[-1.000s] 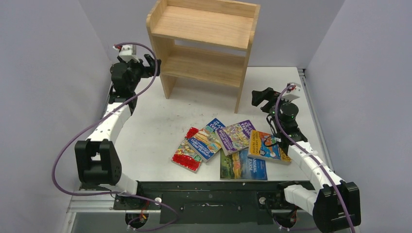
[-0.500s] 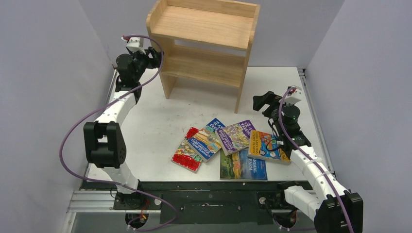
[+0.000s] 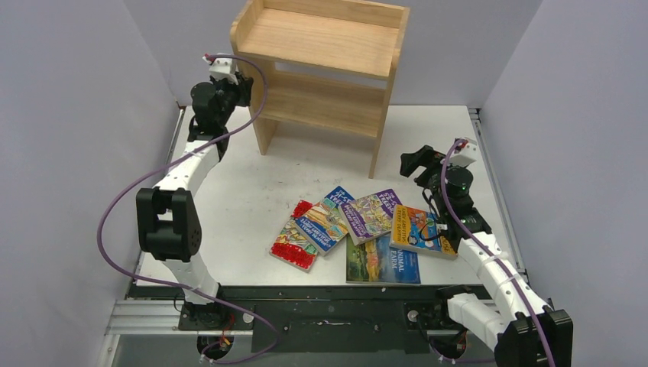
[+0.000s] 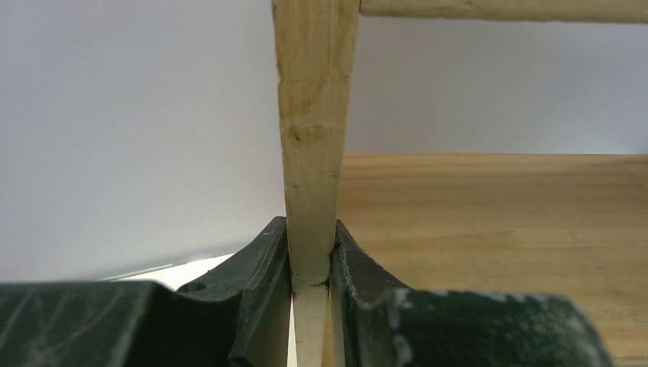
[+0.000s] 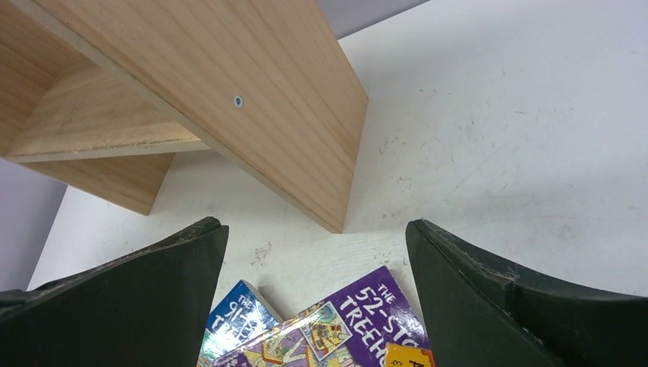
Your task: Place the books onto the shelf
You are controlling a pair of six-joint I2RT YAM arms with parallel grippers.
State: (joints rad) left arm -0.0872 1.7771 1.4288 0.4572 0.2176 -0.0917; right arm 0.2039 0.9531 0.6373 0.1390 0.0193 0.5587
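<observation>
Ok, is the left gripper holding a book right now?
No, the left gripper pinches the wooden side panel of the shelf and nothing else.

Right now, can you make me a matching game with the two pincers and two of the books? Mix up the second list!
Things:
1. left pincer
2. right pincer
3. red-bordered book
4. Animal Farm book

States and places:
A. open, holding nothing
B. the book nearest the bottom edge of the top view
C. shut on the side panel of the shelf
D. the leftmost book in the top view

Pairs: 1-C, 2-A, 3-D, 4-B.
</observation>
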